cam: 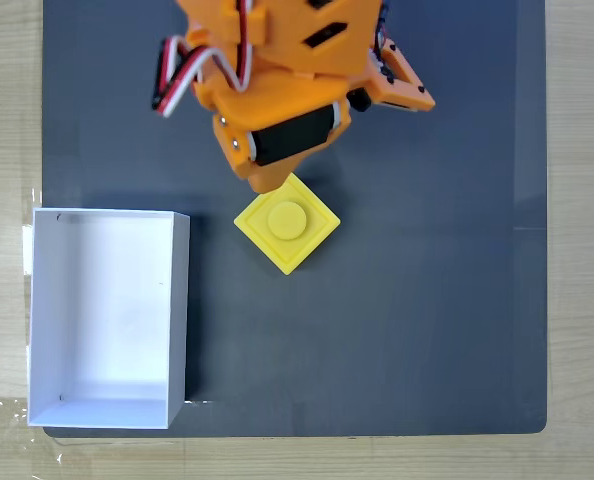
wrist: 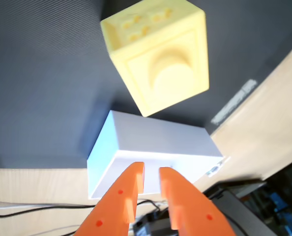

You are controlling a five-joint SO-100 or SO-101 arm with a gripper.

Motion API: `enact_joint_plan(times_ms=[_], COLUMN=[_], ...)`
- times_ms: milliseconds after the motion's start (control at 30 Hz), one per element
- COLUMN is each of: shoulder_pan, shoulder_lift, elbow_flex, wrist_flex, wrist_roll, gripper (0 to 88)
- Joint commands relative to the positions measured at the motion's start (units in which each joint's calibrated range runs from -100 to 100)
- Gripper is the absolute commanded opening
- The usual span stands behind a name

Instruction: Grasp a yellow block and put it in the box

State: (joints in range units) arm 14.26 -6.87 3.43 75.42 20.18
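In the wrist view the gripper (wrist: 152, 169) reaches in from the bottom edge as two orange fingers (wrist: 121, 196), their tips drawn close with only a thin slit between them. Nothing sits in that slit; the gripper is narrow and holds nothing. The tips appear against the near wall of the box (wrist: 156, 142), which lies just beyond them, and the yellow block (wrist: 158, 59) shows higher in the picture than the box, apart from the fingers.

In the fixed view the orange arm (cam: 287, 90) comes down from the top edge, with a black motor body and red-and-white wires on it. Its lowest orange part overlaps the upper corner of the yellow block (cam: 287, 223) in this look from above; whether it touches the block cannot be told, and the fingertips themselves cannot be made out here.

The yellow block rests on the dark mat (cam: 427, 300), turned so its corners point up, down and sideways like a diamond, its round stud facing up inside a raised square rim. It lies just right of the box's upper right corner, with a strip of mat between them.

The box (cam: 179, 310) is white, open-topped and holds nothing, standing at the mat's left edge with its long side running top to bottom. The mat lies on a pale wooden counter (cam: 582, 240).
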Motion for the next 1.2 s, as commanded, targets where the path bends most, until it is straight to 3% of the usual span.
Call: enact_joint_plan(times_ms=[0, 200, 333, 967, 1167], shoulder_pan=[0.98, 1.99, 2.07, -0.88, -0.96], shoulder_lift=[0.85, 3.22, 5.85, 23.82, 25.60], elbow_flex=[-2.94, -3.03, -3.03, -3.12, -3.12], wrist_flex=[1.63, 5.99, 7.74, -7.62, -11.72], wrist_roll=[3.22, 6.53, 8.89, 9.46, 9.41], gripper=[15.9, 45.5, 54.7, 54.6, 36.0])
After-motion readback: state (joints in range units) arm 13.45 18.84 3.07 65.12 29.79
